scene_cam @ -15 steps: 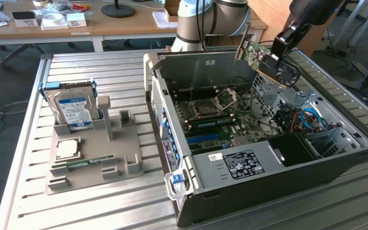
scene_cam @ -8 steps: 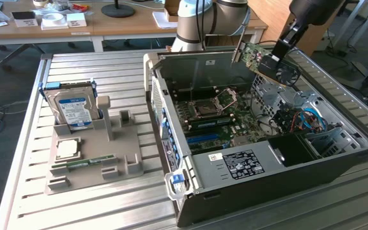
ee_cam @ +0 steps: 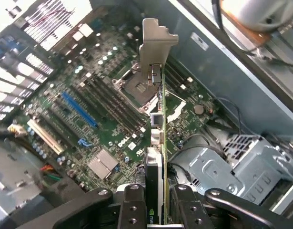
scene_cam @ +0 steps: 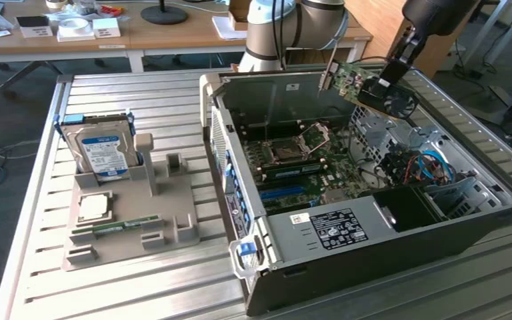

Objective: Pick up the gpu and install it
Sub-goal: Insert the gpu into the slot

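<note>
My gripper (scene_cam: 389, 79) is shut on the gpu (scene_cam: 363, 85), a green-edged card with a dark fan face, and holds it in the air above the far side of the open computer case (scene_cam: 327, 233). In the wrist view the gpu (ee_cam: 158, 143) hangs edge-on between my fingers (ee_cam: 132, 205), with its silver end bracket (ee_cam: 153, 47) pointing away from me. Beneath it lies the green motherboard (ee_cam: 89, 109) with a blue slot (ee_cam: 78, 109) and a white slot (ee_cam: 46, 136). The card touches nothing in the case.
At the exterior view's left a grey holder tray (scene_cam: 131, 220) carries an upright hard drive (scene_cam: 101, 150), a processor (scene_cam: 94, 207) and a green memory stick (scene_cam: 118, 227). Drive cages and blue cables (scene_cam: 429, 167) fill the case's right side. A wooden desk (scene_cam: 149, 33) stands behind.
</note>
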Controlling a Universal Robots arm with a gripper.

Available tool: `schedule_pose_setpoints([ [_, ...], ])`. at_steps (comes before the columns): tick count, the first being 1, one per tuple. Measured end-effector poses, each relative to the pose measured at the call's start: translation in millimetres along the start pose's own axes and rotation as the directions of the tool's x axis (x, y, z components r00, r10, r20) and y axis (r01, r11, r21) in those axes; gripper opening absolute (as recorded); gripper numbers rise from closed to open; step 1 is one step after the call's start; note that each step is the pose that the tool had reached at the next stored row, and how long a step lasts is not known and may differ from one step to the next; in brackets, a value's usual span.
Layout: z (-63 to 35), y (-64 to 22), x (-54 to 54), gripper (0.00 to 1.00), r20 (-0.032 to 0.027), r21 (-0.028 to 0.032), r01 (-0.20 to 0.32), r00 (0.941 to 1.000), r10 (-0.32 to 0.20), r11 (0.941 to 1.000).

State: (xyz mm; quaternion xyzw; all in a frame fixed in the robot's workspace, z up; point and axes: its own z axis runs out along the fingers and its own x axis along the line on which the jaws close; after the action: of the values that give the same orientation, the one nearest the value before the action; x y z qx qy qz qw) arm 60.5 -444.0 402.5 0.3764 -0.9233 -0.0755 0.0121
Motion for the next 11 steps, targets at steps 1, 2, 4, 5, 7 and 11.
schedule_pose_setpoints([
  [1,0.1,0.0,0.0,0.27,-0.0027,-0.0004,0.017,0.9999,-0.017,0.9999],
  [2,0.1,0.0,0.0,0.27,-0.0052,-0.0009,0.033,0.9995,-0.033,0.9995],
  [4,0.3,0.0,0.0,0.27,-0.0102,-0.0019,0.064,0.9979,-0.064,0.998],
  [5,0.3,0.0,0.0,0.27,-0.0127,-0.0024,0.08,0.9967,-0.08,0.9968],
  [7,0.4,0.0,0.1,0.27,-0.0178,-0.0037,0.112,0.9935,-0.112,0.9937],
  [11,0.7,0.0,0.1,0.27,-0.0274,-0.0067,0.174,0.9844,-0.174,0.9848],
])
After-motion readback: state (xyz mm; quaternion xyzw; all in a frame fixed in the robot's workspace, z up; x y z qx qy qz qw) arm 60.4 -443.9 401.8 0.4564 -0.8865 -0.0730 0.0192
